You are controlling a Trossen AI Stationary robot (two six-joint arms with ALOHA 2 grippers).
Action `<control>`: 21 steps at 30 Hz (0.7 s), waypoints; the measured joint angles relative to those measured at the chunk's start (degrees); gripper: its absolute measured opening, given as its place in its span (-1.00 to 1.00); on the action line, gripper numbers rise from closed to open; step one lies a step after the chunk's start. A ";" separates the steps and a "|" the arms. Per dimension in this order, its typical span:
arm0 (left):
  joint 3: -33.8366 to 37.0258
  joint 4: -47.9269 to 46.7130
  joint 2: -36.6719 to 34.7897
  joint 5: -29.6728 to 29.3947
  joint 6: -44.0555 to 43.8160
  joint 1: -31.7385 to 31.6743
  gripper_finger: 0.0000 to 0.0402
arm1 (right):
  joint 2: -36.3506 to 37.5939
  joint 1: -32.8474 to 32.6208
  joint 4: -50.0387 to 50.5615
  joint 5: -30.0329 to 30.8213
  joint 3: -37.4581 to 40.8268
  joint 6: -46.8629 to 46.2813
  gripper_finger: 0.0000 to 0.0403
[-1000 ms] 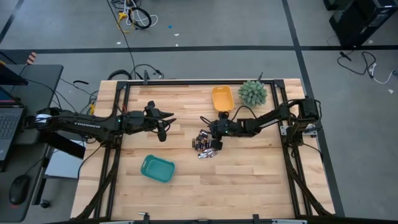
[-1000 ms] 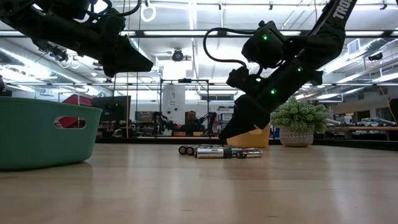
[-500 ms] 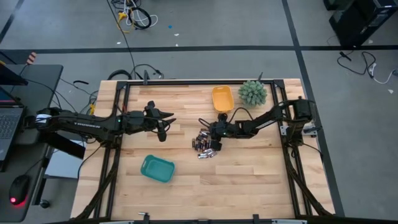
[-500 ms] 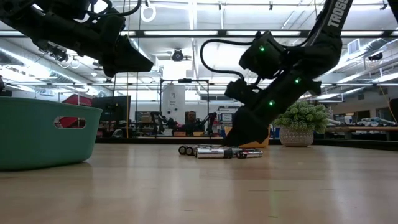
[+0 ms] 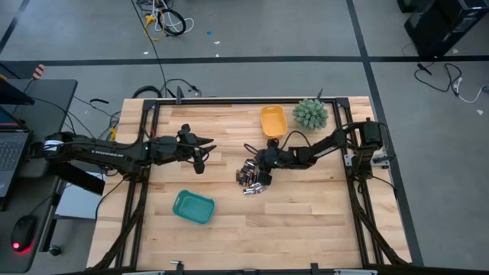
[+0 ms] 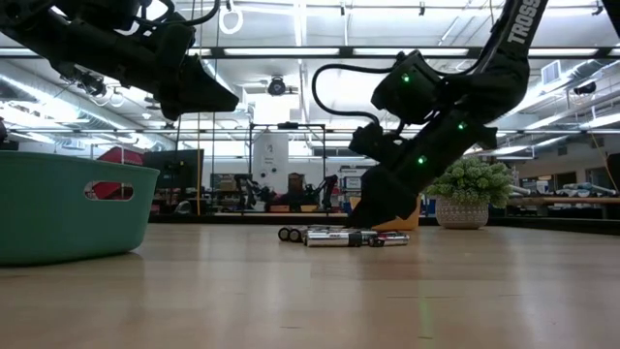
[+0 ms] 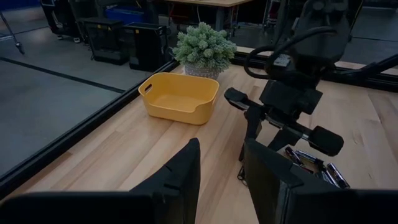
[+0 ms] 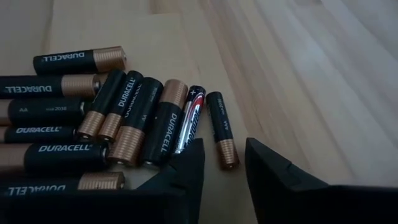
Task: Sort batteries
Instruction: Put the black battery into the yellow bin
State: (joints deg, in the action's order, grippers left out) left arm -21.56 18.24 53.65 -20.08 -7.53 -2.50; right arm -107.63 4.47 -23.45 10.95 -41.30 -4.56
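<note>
Apparently unsorted: batteries [image 8: 112,124] heaped on worktop [image 5: 306,221], both trays bare; right hand [image 8: 221,171] spread over one, left hand [image 7: 221,177] spread, idle.

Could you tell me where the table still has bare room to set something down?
The near strip of the pale wooden table, right of the teal plastic bin, is bare. The middle is crowded: black-and-copper batteries under the right gripper, yellow plastic bin behind.
</note>
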 joint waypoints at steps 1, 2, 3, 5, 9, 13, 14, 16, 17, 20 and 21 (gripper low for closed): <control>0.00 0.00 0.00 0.00 0.00 0.00 -0.40 | 0.01 0.22 0.10 -0.66 -0.02 0.02 -0.55; 0.00 0.00 0.00 -0.02 0.00 0.00 -0.40 | 0.02 0.43 0.13 -1.26 -0.02 0.03 -0.60; 0.00 0.00 0.00 0.00 0.00 0.00 -0.40 | 0.02 0.67 0.15 -1.91 -0.02 0.04 -0.65; 0.00 0.00 0.00 0.00 0.00 0.00 -0.40 | 0.02 1.14 0.23 -3.05 -0.02 0.07 -0.75; 0.00 -0.02 0.00 0.00 -0.11 0.00 -0.40 | 0.02 1.86 0.52 -5.07 0.00 0.24 -0.94; 0.00 0.14 0.00 0.00 0.08 0.00 -0.40 | 0.02 2.15 0.58 -5.47 0.03 0.13 -0.93; 0.00 0.21 0.00 0.00 0.09 0.00 -0.40 | 0.22 2.15 0.60 -5.49 0.04 0.17 -0.93; 0.00 0.22 0.00 0.00 0.11 0.00 -0.40 | 0.65 2.15 0.60 -5.47 0.07 0.48 -0.95; 0.00 0.20 0.00 0.00 0.12 0.00 -0.40 | 0.99 2.13 0.76 -5.37 0.09 0.54 -0.96; 0.00 0.20 0.00 0.00 0.15 0.00 -0.40 | 2.35 1.97 1.63 -5.21 0.29 1.10 -0.97; 0.00 0.20 0.00 0.00 0.17 0.00 -0.40 | 2.82 1.97 1.99 -5.20 0.35 1.19 -0.97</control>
State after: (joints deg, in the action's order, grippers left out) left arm -21.56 18.44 53.65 -20.08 -7.36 -2.50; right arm -104.81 6.44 -21.46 5.75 -40.95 -3.37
